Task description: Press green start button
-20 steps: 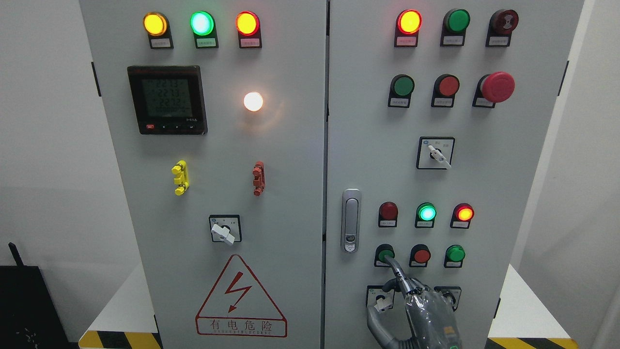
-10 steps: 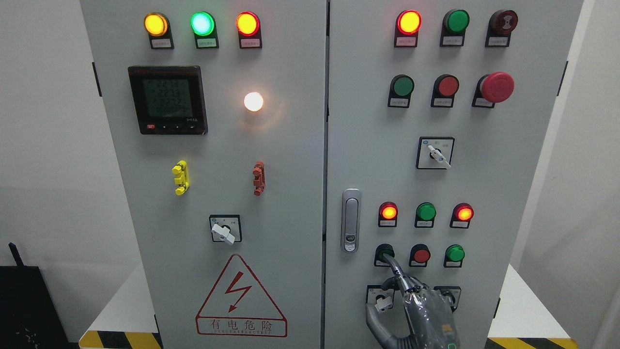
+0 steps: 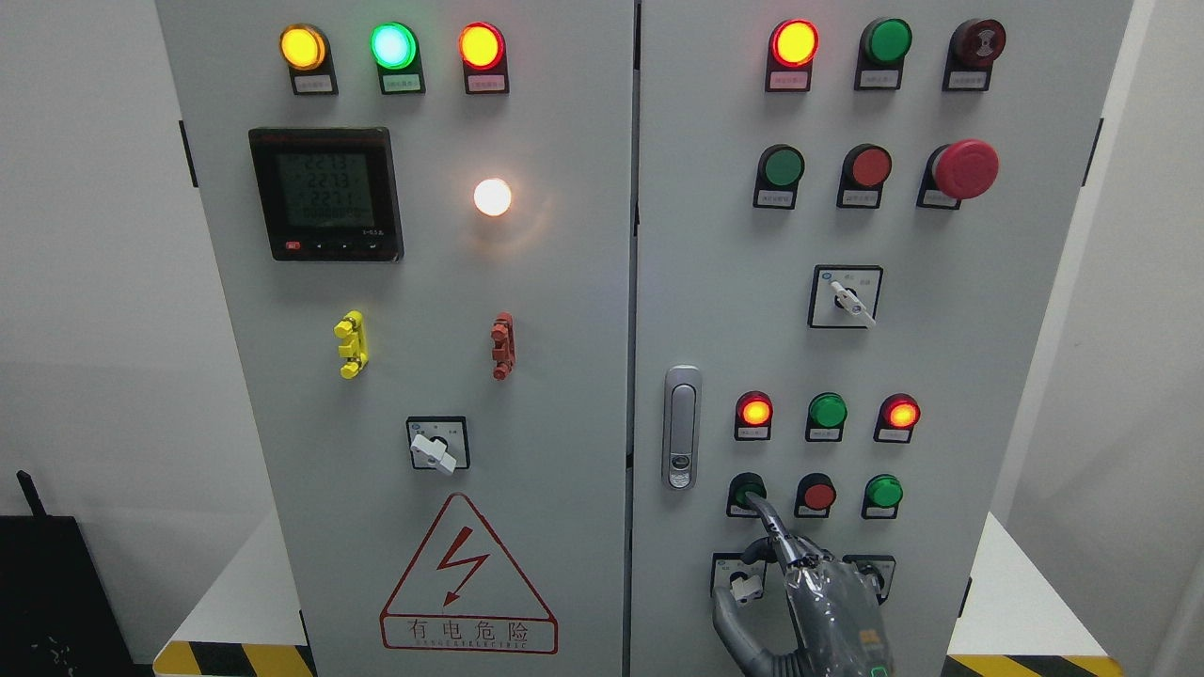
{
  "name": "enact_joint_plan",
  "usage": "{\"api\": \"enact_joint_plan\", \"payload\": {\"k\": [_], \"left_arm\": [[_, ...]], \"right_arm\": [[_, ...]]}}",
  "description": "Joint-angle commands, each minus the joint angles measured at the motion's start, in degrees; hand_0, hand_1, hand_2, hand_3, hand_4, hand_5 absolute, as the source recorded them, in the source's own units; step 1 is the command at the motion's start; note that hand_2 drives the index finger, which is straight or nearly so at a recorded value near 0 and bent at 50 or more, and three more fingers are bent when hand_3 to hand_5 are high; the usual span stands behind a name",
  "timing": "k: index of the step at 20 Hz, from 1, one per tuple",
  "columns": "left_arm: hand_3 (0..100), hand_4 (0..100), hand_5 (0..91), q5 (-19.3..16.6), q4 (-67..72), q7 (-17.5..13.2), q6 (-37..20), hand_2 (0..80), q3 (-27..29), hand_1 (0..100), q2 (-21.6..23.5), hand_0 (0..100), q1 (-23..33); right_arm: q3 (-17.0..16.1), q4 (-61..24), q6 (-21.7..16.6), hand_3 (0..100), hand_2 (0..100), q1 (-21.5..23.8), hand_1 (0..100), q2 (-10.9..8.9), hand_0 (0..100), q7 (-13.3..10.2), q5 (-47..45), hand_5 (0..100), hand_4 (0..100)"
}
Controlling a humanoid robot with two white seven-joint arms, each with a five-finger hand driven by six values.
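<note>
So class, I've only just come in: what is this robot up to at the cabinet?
The robot's right hand reaches up from the bottom edge to the right door of the control cabinet. Its extended fingertip rests on the green button at the left of the lowest button row. In the lamp row above, the left red lamp and right red lamp glow, while the green lamp between them is dark.

Right hand (image 3: pixel 828 602) is running off the bottom edge, wrist unseen. Its extended finger (image 3: pixel 764 514) is covering part of the green start button (image 3: pixel 748 490); contact probably, not certain.
</note>
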Motion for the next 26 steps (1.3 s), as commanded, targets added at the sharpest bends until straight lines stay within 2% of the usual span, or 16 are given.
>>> {"api": "enact_joint_plan", "payload": {"k": [1, 4, 11, 14, 18, 20, 26], "left_arm": [[0, 0, 0.0, 0.0, 0.0, 0.0, -0.03, 0.0, 0.0, 56, 0.0, 12, -0.01], [0, 0, 0.0, 0.0, 0.0, 0.0, -0.03, 0.0, 0.0, 56, 0.0, 12, 0.08], [0, 0, 0.0, 0.0, 0.0, 0.0, -0.03, 0.0, 0.0, 56, 0.0, 12, -0.01], [0, 0, 0.0, 0.0, 0.0, 0.0, -0.03, 0.0, 0.0, 56, 0.0, 12, -0.01], [0, 0, 0.0, 0.0, 0.0, 0.0, -0.03, 0.0, 0.0, 56, 0.0, 12, -0.01], [0, 0, 0.0, 0.0, 0.0, 0.0, -0.03, 0.0, 0.0, 56, 0.0, 12, -0.01], [0, 0, 0.0, 0.0, 0.0, 0.0, -0.03, 0.0, 0.0, 56, 0.0, 12, -0.01]], "right_arm": [[0.46, -2.75, -0.3, 54, 0, 1.29, 38, 0.06, 59, 0.36, -1.99, 51, 53], [0.81, -4.33, -0.3, 54, 0, 2.52, 38, -0.03, 60, 1.41, -4.1, 51, 53], [1.86, -7.06, -0.3, 54, 0, 4.81, 39, -0.03, 64, 1.68, -10.69, 48, 52], [1.87, -8.2, -0.12, 53, 0, 5.95, 39, -0.03, 67, 3.26, -13.94, 46, 52], [2.04, -9.44, 0.14, 52, 0, 7.36, 39, -0.03, 69, 3.44, -19.12, 44, 50], [3.27, -10.31, 0.41, 51, 0, 8.32, 39, -0.03, 69, 3.44, -23.25, 44, 50], [5.12, -12.42, 3.22, 49, 0, 10.87, 38, -0.03, 71, 3.44, -32.05, 40, 47]]}}
